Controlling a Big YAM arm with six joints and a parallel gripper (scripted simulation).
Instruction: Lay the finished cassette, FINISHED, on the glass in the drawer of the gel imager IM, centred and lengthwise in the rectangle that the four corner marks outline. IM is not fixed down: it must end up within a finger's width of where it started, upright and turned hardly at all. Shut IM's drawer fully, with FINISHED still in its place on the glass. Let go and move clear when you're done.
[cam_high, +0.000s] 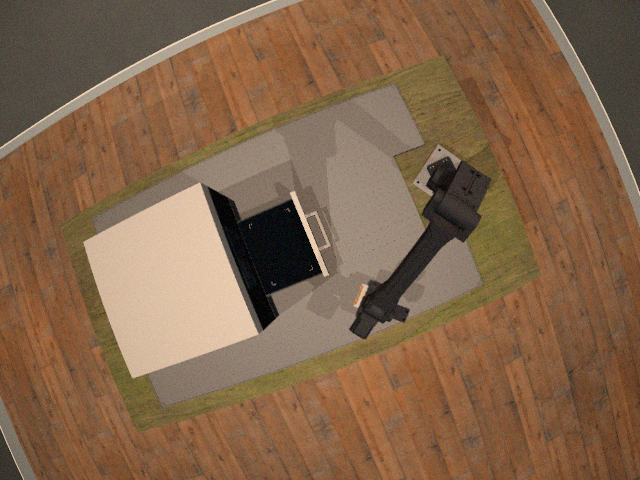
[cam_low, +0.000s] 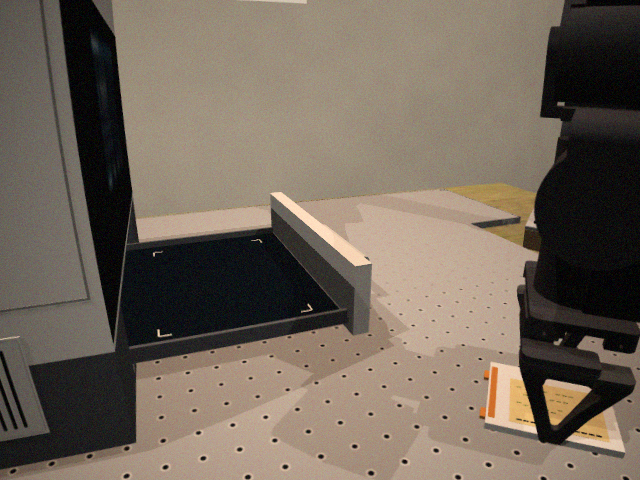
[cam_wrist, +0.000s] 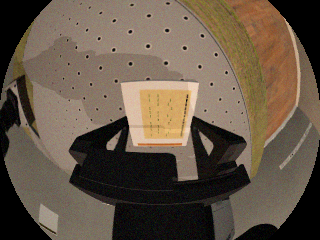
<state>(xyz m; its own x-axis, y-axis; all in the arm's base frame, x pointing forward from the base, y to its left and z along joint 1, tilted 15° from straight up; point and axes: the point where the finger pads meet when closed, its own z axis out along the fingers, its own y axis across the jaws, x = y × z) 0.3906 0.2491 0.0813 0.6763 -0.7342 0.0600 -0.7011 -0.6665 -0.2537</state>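
The cassette FINISHED (cam_high: 360, 295) (cam_low: 516, 403) (cam_wrist: 165, 112) is a flat white plate with a yellow gel window and an orange strip. It appears to lie flat on the grey perforated board. My gripper (cam_low: 555, 408) (cam_wrist: 159, 120) points down over it, one finger against each long side, shut on it. The far finger is hidden in the exterior view. The gel imager IM (cam_high: 170, 279) (cam_low: 31, 155) stands upright with its drawer pulled out. The dark glass (cam_high: 279, 248) (cam_low: 222, 289) is bare, with four light corner marks. The drawer front (cam_low: 320, 227) stands higher than the glass.
The drawer handle (cam_high: 322, 228) sticks out toward the arm side. The grey board (cam_high: 372, 206) lies under IM and the cassette, on a green surface (cam_high: 496, 227). The cassette is beyond the drawer's near front corner, with the arm (cam_high: 413, 263) reaching over the board.
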